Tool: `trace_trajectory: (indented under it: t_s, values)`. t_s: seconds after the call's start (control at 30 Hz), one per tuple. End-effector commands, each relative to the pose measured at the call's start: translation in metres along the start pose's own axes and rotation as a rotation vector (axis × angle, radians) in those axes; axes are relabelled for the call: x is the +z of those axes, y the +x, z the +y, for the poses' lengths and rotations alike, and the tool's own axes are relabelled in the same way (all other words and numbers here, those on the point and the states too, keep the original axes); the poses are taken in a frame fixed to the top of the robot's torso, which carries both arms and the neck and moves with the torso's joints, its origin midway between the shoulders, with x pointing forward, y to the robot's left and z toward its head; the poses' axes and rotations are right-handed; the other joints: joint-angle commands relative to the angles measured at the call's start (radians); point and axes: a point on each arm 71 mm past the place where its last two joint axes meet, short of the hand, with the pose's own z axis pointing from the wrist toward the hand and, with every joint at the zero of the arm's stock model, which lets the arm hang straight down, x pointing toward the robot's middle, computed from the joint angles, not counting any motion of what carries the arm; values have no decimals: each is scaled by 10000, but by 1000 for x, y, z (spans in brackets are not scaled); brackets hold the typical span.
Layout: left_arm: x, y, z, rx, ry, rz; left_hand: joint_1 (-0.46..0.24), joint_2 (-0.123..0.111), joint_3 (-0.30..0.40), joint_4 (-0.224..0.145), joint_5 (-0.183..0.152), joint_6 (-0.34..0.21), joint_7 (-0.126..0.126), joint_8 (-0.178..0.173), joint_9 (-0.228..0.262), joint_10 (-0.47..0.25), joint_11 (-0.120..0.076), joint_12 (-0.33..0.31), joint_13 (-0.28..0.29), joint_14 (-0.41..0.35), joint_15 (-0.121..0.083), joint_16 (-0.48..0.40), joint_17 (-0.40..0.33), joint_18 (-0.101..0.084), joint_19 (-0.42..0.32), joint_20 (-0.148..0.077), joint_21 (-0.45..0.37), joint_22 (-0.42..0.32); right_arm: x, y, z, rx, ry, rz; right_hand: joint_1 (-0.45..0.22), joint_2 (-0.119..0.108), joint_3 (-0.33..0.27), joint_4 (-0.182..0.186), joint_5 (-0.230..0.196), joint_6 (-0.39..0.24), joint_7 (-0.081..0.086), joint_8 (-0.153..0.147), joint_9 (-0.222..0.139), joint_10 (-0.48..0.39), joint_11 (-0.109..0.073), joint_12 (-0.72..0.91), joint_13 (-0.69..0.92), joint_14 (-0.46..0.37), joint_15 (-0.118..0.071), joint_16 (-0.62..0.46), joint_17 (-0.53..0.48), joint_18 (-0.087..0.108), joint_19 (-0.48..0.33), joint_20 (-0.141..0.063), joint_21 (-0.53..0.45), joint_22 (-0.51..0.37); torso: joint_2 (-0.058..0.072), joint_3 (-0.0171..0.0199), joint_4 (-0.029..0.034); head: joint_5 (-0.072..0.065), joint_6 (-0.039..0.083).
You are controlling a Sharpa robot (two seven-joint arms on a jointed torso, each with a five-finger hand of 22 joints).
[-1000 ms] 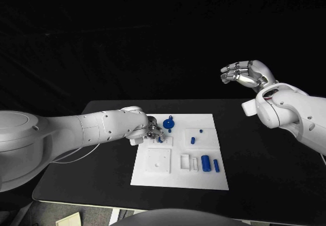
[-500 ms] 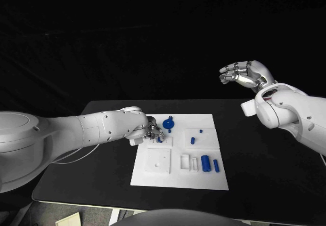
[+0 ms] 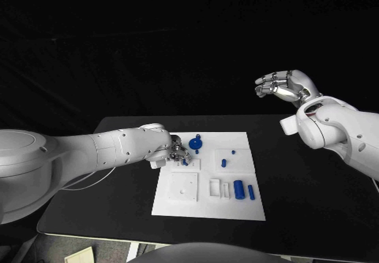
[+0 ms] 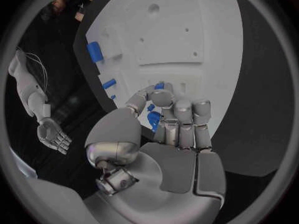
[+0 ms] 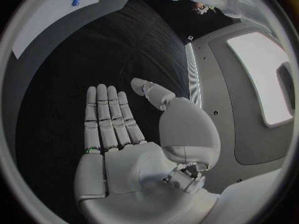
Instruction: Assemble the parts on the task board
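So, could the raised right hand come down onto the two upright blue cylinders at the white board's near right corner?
Probably yes: the right hand is open and nothing stands over the blue cylinders; the left hand works at the board's far left.

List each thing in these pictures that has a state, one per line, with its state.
Left hand: over the board's far left, fingers pinching a small blue part.
Right hand: raised off the table, fingers apart, holding nothing.
Board: flat on the table.
Round blue part: on the board.
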Motion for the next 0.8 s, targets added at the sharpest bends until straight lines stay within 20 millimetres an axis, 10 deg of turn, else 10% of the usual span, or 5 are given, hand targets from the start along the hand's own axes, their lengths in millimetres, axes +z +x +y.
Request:
trace_trajectory:
  t_s: [0.03,0.8]
  values:
    - [1,3,-2,86,82,132,-15,120,107,22,67,1141,-967,20,1587,-195,-235,64,-12,498,-591,61,-12,148,-12,-1655,32,16,0,2,2,59,-127,175,-4,132,-70,5,43,-25,44,-7,-16,65,5,-34,-19,32,38,-44,-12,152,-12,85,-39,-11,0,1,3,-6,-8]
    - [1,6,-1,80,71,388,-11,111,143,15,54,1151,-969,5,1610,-192,-237,77,-22,497,-590,73,-21,151,-16,-1653,33,20,0,2,2,63,-123,198,8,141,-89,-9,162,-30,48,-9,-37,72,-1,-50,-96,20,39,-70,-40,159,-32,100,-72,-3,2,10,0,-27,-18]
